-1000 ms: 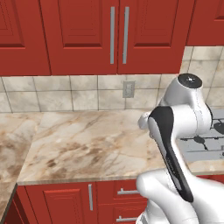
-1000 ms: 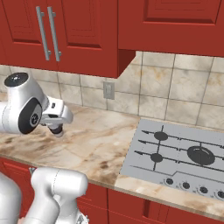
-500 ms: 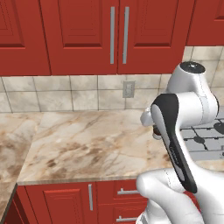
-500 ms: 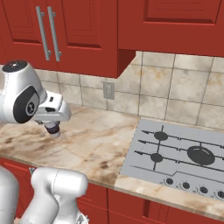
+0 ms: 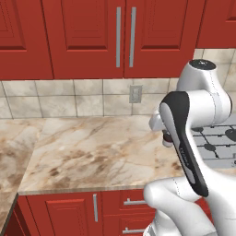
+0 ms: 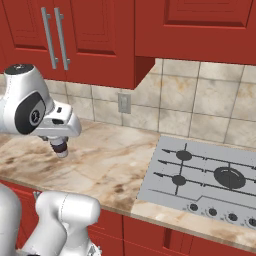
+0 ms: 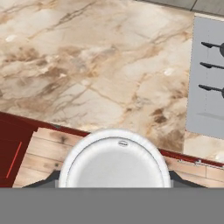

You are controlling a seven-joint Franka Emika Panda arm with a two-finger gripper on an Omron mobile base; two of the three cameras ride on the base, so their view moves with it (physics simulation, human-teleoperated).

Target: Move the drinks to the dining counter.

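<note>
The robot's hand (image 6: pixel 61 150), clenched around a small white drink container (image 7: pixel 114 159), hovers over the tiled-wall marble surface (image 5: pixel 92 152), delivery seemingly pending.

Marble worktop (image 5: pixel 92 152), tiled backsplash (image 5: pixel 55 99) with wall outlet (image 5: pixel 135 93); red cabinets (image 5: pixel 92 37) above, grey cooktop (image 6: pixel 205 175) inset at the right

Your arm (image 5: pixel 193 138) is glossy white, built of rounded, bulbous housings. You will note a dark grey band along one link, dark circular joint caps, and a small dark-ringed drink in the hand.
</note>
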